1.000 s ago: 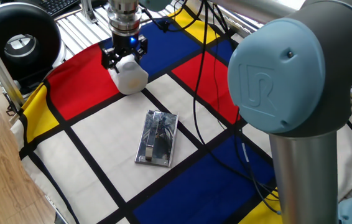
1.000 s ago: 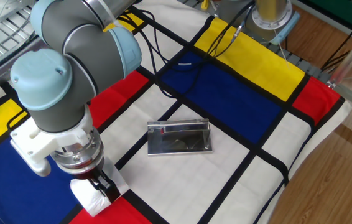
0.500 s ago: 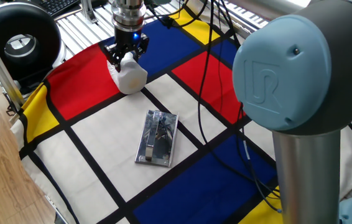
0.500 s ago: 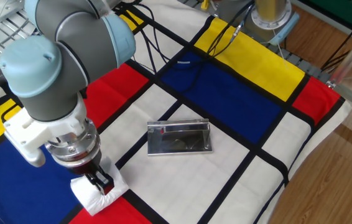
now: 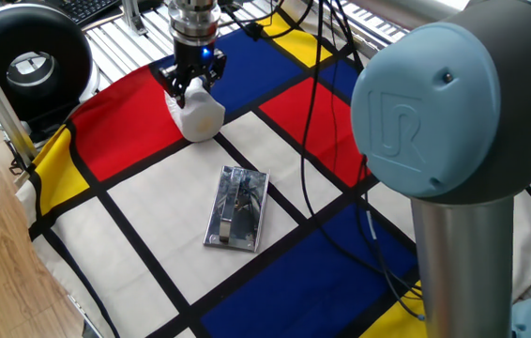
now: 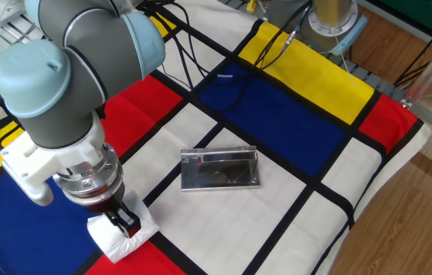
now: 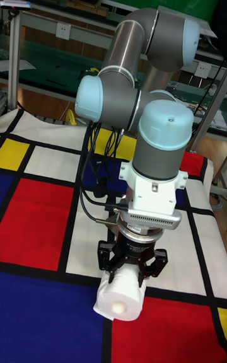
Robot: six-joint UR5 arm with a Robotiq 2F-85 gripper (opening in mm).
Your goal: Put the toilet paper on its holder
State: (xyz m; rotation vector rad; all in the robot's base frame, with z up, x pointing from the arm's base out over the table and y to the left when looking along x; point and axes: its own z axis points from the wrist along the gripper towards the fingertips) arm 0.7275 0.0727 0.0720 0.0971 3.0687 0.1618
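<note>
The toilet paper (image 5: 197,115) is a white roll lying on its side on the checkered cloth, where red, blue and white fields meet. My gripper (image 5: 190,86) comes straight down on it, fingers shut on the roll's upper part. From the other side, the gripper (image 6: 124,221) presses into the toilet paper (image 6: 117,239). In the tall view the black fingers (image 7: 108,261) clasp the toilet paper (image 7: 121,295), its core hole facing the camera. The holder (image 5: 237,208) is a shiny chrome plate lying flat on a white field, well apart from the roll; its bar shows on the holder (image 6: 220,169).
A black round device (image 5: 26,58) stands at the far left beyond the cloth. Black cables (image 5: 313,94) run across the blue and red fields behind the holder. The arm's grey elbow (image 5: 434,103) fills the right foreground. The cloth's edge (image 6: 369,206) borders a wooden floor.
A second ago the fingers were already closed on the roll; they have since stayed so. The roll and holder stay where they were.
</note>
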